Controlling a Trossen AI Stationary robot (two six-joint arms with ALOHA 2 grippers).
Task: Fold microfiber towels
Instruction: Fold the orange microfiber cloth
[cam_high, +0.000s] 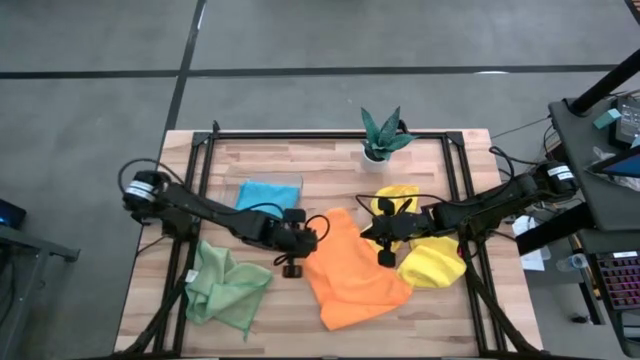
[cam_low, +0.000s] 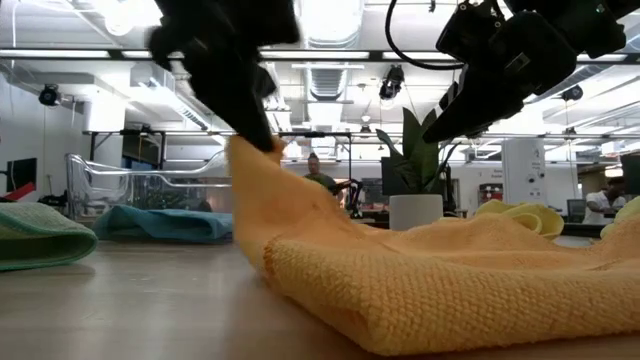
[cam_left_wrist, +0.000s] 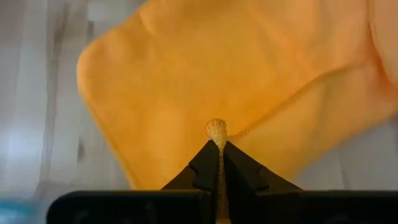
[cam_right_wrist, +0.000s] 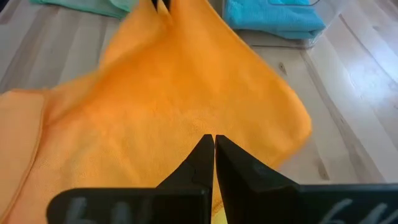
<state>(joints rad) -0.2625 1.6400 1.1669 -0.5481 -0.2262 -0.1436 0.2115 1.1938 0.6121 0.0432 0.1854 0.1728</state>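
Now the left gripper (cam_left_wrist: 217, 140) pinches the orange towel's (cam_high: 352, 270) edge mid-table; the right gripper (cam_right_wrist: 214, 146), fingers together, hovers above that towel.

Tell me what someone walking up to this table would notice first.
Probably the orange towel spread mid-table, one corner pinched in the left gripper, whose jaws are shut on it and lift that edge off the wood. The right gripper, jaws shut, hovers over the towel's opposite side. Around it lie a crumpled green towel at the front left and yellow towels on the right.
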